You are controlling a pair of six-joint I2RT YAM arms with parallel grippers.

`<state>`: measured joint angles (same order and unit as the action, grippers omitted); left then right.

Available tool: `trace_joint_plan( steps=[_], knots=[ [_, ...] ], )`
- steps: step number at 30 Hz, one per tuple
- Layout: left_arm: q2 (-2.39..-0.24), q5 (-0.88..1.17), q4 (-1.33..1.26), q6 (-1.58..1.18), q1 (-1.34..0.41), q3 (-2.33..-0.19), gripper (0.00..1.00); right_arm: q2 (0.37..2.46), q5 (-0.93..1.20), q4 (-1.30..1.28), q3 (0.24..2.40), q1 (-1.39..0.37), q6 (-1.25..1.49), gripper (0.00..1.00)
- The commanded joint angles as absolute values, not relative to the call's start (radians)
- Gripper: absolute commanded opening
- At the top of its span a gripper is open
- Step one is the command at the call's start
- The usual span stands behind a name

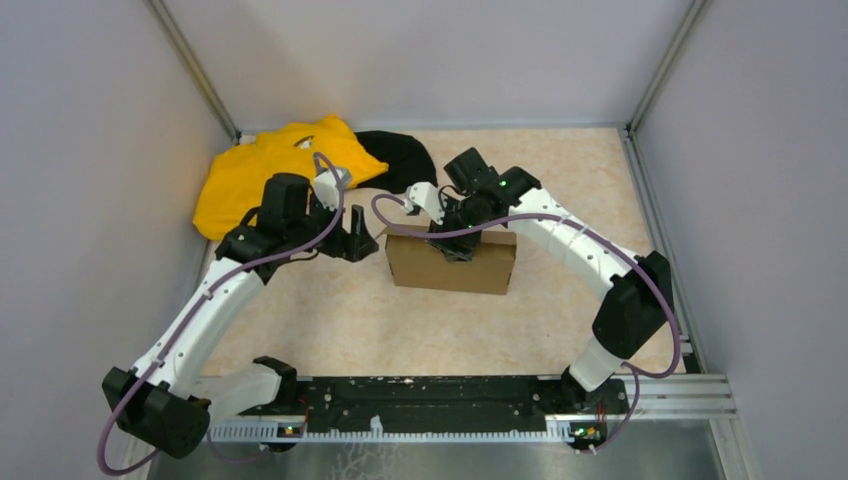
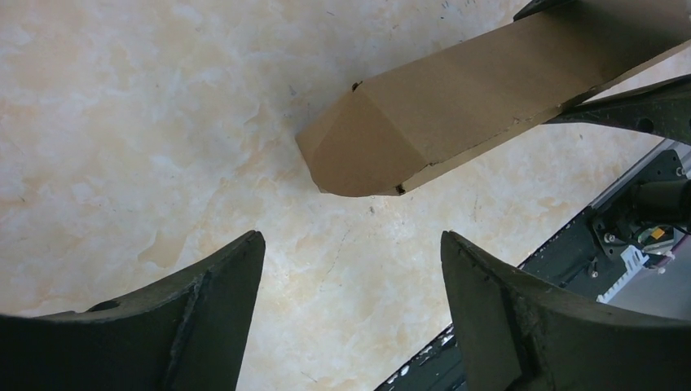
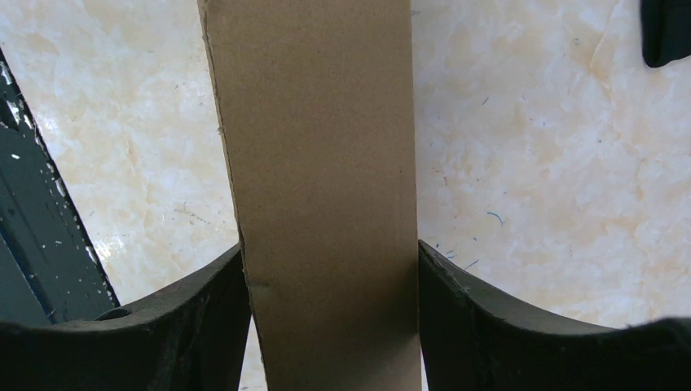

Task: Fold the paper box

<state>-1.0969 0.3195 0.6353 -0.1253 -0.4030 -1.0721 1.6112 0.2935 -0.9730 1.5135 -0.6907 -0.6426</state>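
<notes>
Hidden or cut off: in the top view the right gripper (image 1: pixel 453 246) covers the middle of the paper box's (image 1: pixel 450 266) upper edge. The right wrist view crops the box (image 3: pixel 326 163) at both ends, and the left wrist view crops its far end. Can't tell how the flaps are tucked.

Near edge: black rail (image 1: pixel 430 400) with both arm bases on it.

Mid table (image 1: pixel 330 320): the box's long axis runs left-right, right end slightly nearer. It seems to stand on a long edge, broad face toward the rail.
- Right gripper (image 3: pixel 330 269) comes from above, clamped across the narrow top face, both fingers (image 3: pixel 204 318) against the cardboard.
- Left gripper (image 1: pixel 357 240) sits just beside the box's left end, jaws wide, nothing between them (image 2: pixel 350 244). That end (image 2: pixel 358 151) is apart from the fingers.

Box is plain matte brown cardboard, flat-sided, with chamfered corners at the left end. Table top is cream marbled.

Far left corner: crumpled yellow cloth (image 1: pixel 265 165), with a black cloth (image 1: pixel 405 158) to its right, partly behind the right arm.
</notes>
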Motion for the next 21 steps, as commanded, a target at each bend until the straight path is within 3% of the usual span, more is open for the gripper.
trace_joint_plan(
  steps=[1, 3, 9, 21],
  knots=[
    [-1.064, 0.346, 0.587, -0.078, -0.4, -1.05, 0.86, 1.576, 0.319, -0.949, 1.534, -0.685, -0.63, 0.54],
    [-1.072, 0.339, 0.58, -0.073, -0.401, -1.049, 0.84, 1.571, 0.325, -0.951, 1.533, -0.686, -0.629, 0.54],
    [-1.119, 0.323, 0.545, -0.058, -0.424, -1.059, 0.64, 1.531, 0.349, -0.923, 1.486, -0.684, -0.608, 0.54],
    [-1.166, 0.264, 0.509, -0.023, -0.52, -1.059, 0.64, 1.516, 0.356, -0.909, 1.461, -0.685, -0.597, 0.53]
  ],
)
